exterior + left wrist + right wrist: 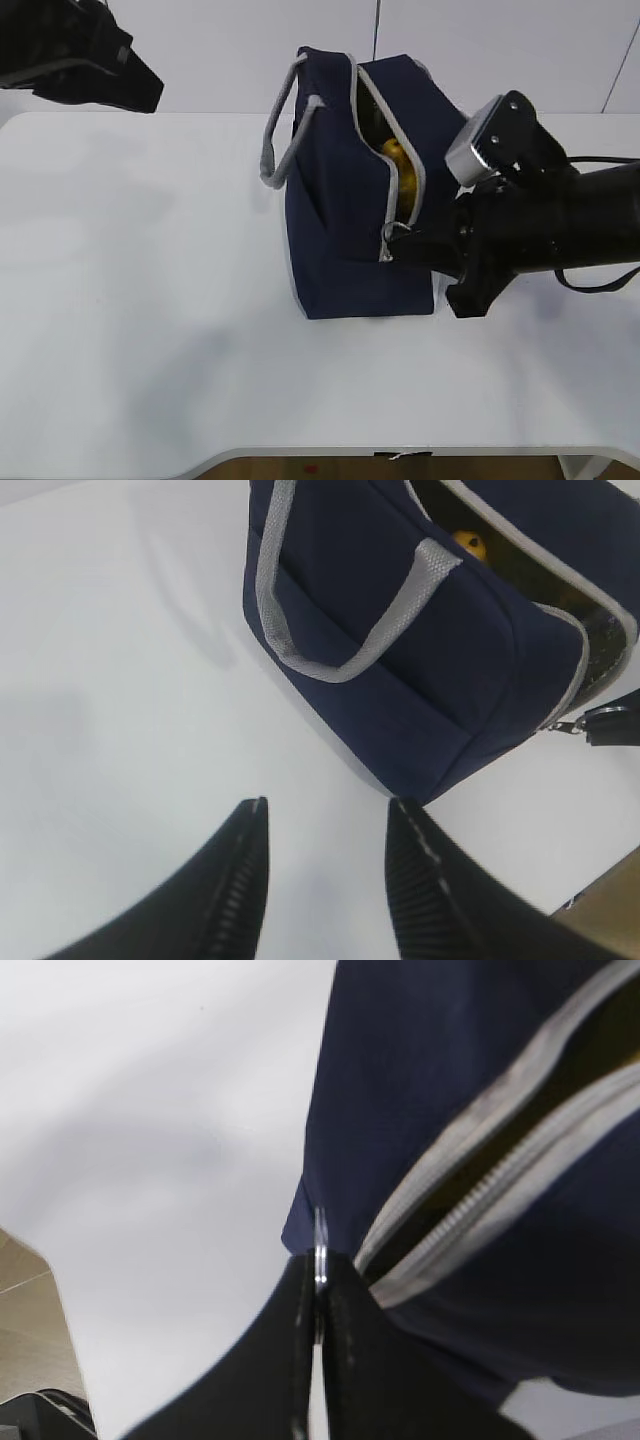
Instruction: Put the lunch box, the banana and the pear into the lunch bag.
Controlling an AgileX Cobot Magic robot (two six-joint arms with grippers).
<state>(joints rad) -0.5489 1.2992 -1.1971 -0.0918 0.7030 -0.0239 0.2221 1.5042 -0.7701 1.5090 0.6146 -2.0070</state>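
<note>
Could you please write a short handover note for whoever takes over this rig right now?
Right gripper: shut on the zipper pull at the near end of the lunch bag.
Left gripper: open, holding nothing, above the bare table, apart from the bag.
The bag stands on the table with its zipper open. Something yellow shows inside; I cannot tell banana from pear, and the lunch box cannot be seen anywhere.
Nothing of the task lies out on the table, so packing looks done. Probably left: closing the zipper.
</note>
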